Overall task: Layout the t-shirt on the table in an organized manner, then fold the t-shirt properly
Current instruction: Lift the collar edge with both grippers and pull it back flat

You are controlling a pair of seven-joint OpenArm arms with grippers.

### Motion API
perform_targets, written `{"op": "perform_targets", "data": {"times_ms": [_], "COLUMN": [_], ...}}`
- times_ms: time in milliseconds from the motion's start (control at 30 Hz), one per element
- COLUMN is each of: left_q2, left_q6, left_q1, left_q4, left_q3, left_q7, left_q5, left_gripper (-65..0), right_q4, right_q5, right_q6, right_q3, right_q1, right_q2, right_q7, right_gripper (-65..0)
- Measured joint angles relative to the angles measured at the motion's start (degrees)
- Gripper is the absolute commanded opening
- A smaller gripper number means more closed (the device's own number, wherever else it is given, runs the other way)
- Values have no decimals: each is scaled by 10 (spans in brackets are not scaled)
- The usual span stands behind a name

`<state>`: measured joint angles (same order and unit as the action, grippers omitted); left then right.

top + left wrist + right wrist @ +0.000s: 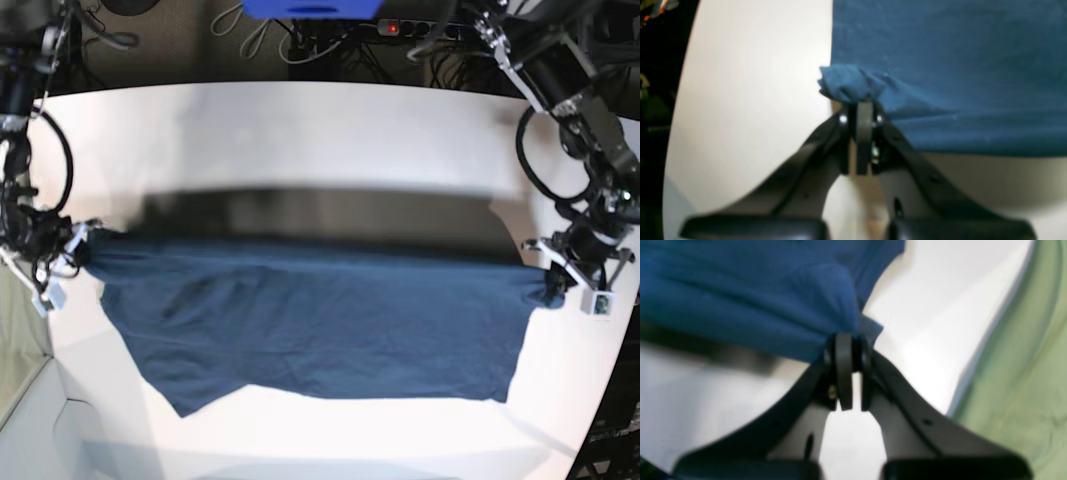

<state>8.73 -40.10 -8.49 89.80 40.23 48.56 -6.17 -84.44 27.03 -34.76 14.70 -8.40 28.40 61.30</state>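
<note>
Your left tool [862, 103] is pinched on one corner of the t-shirt [320, 325], your right tool [848, 340] on the opposite corner. The shirt stretches between them, seemingly lifted above the bench [300, 130] along that edge, its lower part draped on the bench.

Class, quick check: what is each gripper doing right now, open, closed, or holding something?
Left gripper: closed, pinching a bunched corner of the t-shirt.
Right gripper: closed, pinching the t-shirt's opposite corner.
</note>
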Motion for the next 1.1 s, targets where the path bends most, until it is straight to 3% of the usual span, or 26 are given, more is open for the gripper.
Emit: {"op": "perform_targets", "data": {"times_ms": [267, 600, 1100], "left_q2": [1, -29, -29], "left_q6": [6, 4, 5], "left_q1": [102, 225, 297], "left_q4": [51, 83, 77], "left_q3": [2, -1, -3], "left_q7": [-3, -4, -6], "left_q5": [4, 9, 8], "left_gripper": [-649, -649, -648], "right_q4": [-161, -201, -201], "right_q5": [1, -2, -5], "right_q6": [-1, 0, 0], "right_q3": [57, 130, 141], "right_q1": [160, 284, 370], "right_q2": [-50, -102, -122], "right_q7": [-1, -6, -65], "right_gripper": [-650, -650, -649]}}
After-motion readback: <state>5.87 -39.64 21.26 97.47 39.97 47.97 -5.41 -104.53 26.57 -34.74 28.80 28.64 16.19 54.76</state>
